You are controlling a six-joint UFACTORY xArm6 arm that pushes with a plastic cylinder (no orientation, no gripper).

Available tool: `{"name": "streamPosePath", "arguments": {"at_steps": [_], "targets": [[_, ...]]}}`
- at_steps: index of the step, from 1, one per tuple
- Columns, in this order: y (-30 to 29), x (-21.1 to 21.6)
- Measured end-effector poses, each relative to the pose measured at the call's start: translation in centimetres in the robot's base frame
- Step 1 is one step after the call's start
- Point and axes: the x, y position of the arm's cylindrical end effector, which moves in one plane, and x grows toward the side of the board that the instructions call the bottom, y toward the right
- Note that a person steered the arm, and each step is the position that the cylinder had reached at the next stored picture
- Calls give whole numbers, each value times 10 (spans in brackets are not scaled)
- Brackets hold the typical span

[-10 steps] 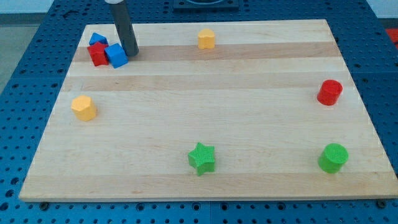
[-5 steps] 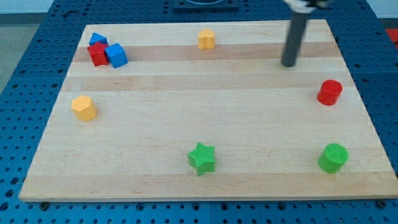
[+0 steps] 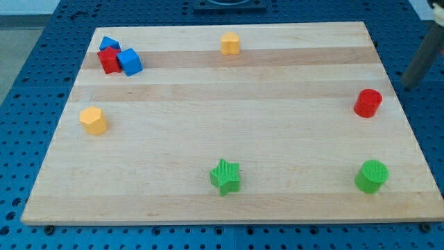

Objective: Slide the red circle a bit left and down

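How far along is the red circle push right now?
Nothing is done yet: the red circle sits untouched near the board's right edge. In hand: my tip is off the board, up and right of it, not touching. Left: pushing it left and down.

Wooden counter on a blue perforated base. My tip sits off the counter's right edge, up and to the right of the red circle, apart from it; the rod is blurred.

Green circle lies below the red one, near the bottom right. Green star at bottom centre. Yellow block at left; another yellow block at top centre. Top left, a tight cluster: red block touching a blue cube, with another blue block just behind.
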Motion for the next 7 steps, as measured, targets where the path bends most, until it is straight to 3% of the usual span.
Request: {"name": "streamPosePath", "arguments": {"at_steps": [7], "targets": [[-83, 34]]}}
